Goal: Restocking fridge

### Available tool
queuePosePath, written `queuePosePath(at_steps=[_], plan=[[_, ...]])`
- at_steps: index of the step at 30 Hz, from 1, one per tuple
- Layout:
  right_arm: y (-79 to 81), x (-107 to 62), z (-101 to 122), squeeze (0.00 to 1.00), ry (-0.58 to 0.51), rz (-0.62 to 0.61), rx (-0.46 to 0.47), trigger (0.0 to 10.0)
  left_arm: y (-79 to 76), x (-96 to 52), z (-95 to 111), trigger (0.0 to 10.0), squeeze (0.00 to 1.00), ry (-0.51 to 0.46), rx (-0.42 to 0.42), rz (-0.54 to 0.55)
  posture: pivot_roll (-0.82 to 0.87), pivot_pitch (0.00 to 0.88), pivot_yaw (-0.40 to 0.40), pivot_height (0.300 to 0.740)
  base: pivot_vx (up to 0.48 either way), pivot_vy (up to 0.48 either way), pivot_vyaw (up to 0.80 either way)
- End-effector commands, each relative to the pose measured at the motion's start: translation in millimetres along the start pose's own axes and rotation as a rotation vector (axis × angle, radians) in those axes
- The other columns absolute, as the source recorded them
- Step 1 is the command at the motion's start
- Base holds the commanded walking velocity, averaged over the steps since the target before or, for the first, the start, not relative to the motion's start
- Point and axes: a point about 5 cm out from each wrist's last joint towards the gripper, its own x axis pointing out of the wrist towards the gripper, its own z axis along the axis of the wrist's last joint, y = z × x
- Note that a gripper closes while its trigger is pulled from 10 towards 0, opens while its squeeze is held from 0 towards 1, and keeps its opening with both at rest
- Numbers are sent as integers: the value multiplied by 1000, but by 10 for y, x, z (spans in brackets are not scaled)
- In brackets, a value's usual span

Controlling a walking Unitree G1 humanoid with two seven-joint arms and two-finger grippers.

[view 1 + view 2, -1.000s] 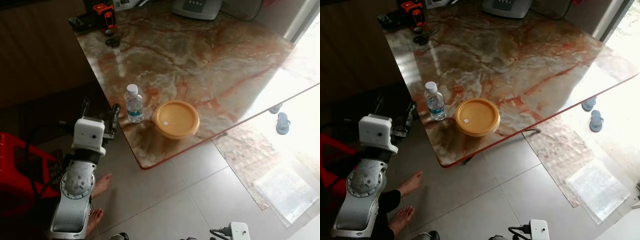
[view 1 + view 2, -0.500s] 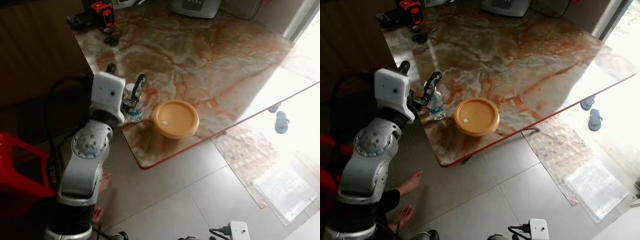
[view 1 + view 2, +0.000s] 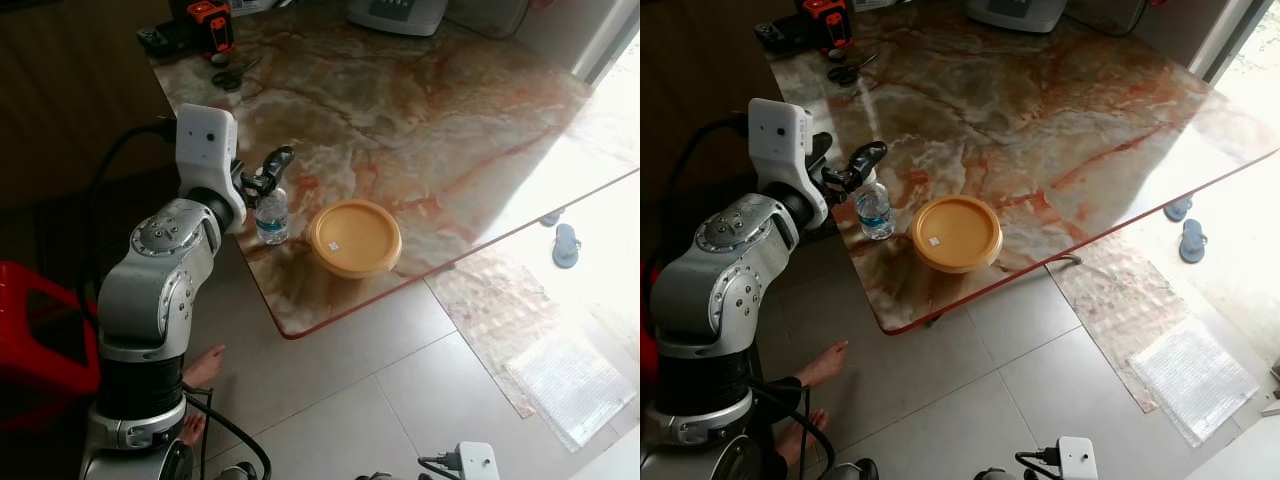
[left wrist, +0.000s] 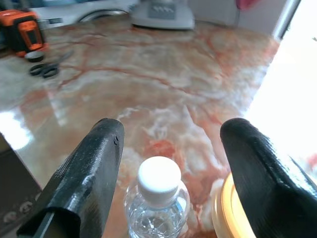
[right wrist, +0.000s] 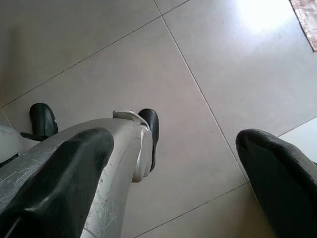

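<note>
Marble table (image 3: 450,120) holds a water bottle (image 3: 271,215) near its front edge beside a yellow lidded bowl (image 3: 354,238); the left gripper (image 4: 166,148), fingers apart above the cap, should lower squarely, then close on the bottle's body

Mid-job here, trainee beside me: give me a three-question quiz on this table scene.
1. True or false: the left gripper has closed on the water bottle.
2. Which item sits beside the bottle near the table edge? A) yellow lidded bowl B) red mug C) plate
3. Fill in: the right gripper faces the tiled ____.

Key: 1 false, its fingers are spread either side of the cap; 2 A; 3 floor.
</note>
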Motion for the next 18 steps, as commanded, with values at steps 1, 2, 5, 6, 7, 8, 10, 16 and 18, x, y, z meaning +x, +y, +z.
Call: queuePosePath(at_steps=[1, 2, 5, 6, 7, 8, 10, 16, 18], plan=[[-13, -42, -171, 0, 61, -4, 8, 10000, -25, 8, 65, 10000, 0, -9, 17, -37, -64, 192, -57, 740, 0, 0, 0], [-13, -42, -171, 0, 61, -4, 8, 10000, -13, 17, 71, 10000, 0, -1, 32, -47, -62, 191, -56, 740, 0, 0, 0], [-12, -43, -173, 0, 62, -4, 7, 10000, 57, 31, 70, 10000, 1000, 44, 61, -26, -63, 187, -52, 740, 0, 0, 0], [-14, -43, -174, 0, 62, -5, 8, 10000, 118, 56, 78, 10000, 1000, 68, 78, -12, -56, 182, -52, 740, 0, 0, 0], [-15, -43, -173, 0, 62, -6, 8, 10000, 141, 69, 86, 10000, 1000, 78, 96, -8, -54, 182, -53, 740, 0, 0, 0], [-15, -42, -172, 0, 63, -6, 7, 10000, 155, 85, 92, 10000, 1000, 90, 100, -15, -54, 183, -52, 740, 0, 0, 0], [-12, -42, -173, 0, 64, -5, 6, 10000, 158, 121, 76, 10000, 0, 143, 103, -53, -57, 178, -51, 740, 0, 0, 0], [-12, -42, -172, 0, 65, -3, 5, 10000, 199, 197, 33, 10000, 0, 206, 68, -77, -54, 170, -48, 740, 0, 0, 0], [-13, -42, -172, 0, 65, -2, 4, 10000, 200, 218, 49, 10000, 0, 210, 46, -87, -53, 168, -48, 740, 0, 0, 0]])
